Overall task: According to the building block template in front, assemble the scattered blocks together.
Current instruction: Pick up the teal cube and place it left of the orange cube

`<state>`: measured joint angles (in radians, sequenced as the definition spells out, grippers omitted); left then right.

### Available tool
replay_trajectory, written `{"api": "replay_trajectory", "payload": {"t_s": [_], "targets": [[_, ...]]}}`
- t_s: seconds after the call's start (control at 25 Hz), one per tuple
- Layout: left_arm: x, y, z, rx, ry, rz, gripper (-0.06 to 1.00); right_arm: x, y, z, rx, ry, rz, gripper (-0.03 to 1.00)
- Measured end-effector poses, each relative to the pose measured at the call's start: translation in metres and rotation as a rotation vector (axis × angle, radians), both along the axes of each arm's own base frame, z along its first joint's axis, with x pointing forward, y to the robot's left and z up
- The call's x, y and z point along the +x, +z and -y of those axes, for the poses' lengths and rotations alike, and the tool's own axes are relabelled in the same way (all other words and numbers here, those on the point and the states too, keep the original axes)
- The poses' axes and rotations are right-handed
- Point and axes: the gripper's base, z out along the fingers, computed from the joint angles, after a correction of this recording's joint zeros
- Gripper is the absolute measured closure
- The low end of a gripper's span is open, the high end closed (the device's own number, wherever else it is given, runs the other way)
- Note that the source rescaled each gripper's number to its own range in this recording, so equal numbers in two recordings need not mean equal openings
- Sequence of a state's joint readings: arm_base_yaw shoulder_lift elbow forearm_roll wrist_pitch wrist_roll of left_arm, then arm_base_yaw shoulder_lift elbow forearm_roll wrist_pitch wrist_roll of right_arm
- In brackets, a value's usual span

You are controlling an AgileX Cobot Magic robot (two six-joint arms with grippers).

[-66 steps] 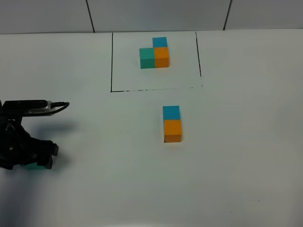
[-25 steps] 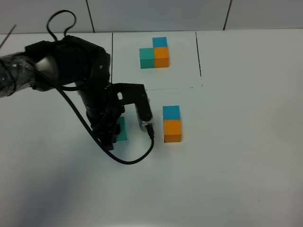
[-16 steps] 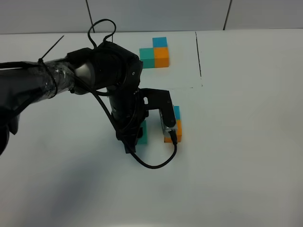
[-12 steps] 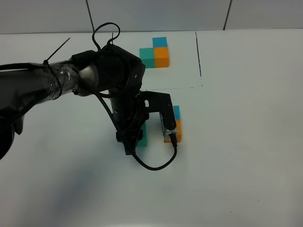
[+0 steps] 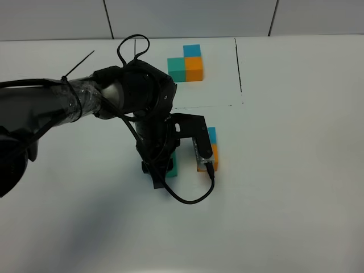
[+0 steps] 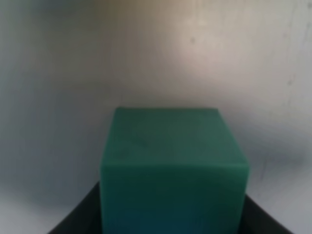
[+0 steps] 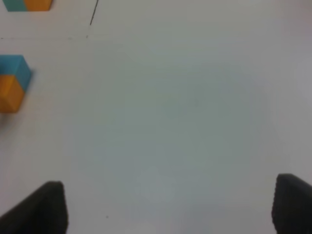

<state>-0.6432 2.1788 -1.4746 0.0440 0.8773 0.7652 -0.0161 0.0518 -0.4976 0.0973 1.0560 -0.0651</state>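
My left arm has swung from the desk's (image 5: 296, 170) far left edge to the middle, carrying the teal block (image 6: 173, 156) with it. That block now sits low at the left side of the orange block (image 5: 215, 160). My left tool (image 6: 170, 215) is clamped on the teal block, with a dark finger showing at each lower side of it in the wrist view. I hold it there because the template (image 5: 186, 63), inside its black outline (image 5: 239, 62) at the back of the desk, has teal left of orange and blue behind orange. The loose blue block (image 5: 212, 134) already sits touching the back of the orange one, so by my judgement teal is the last piece. White desk shows between teal and orange, so they do not touch yet, but I cannot tell whether teal rests on the desk. The teal block is a plain matte cube with crisp edges and flat, unmarked faces, which should grip easily and slide flush. My right tool (image 7: 168, 207) hangs with its fingers wide apart over bare desk, holding nothing and well clear of the blocks.
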Motion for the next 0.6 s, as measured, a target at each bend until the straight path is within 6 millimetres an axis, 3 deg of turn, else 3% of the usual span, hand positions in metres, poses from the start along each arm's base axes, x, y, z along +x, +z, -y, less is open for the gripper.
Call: {"api": "replay_trajectory", "payload": {"t_s": [0.6], "targets": [[0.000, 0.000, 0.011, -0.060, -0.007, 0.048, 0.94, 0.000, 0.000, 0.000, 0.000, 0.000, 0.000, 0.24]]}}
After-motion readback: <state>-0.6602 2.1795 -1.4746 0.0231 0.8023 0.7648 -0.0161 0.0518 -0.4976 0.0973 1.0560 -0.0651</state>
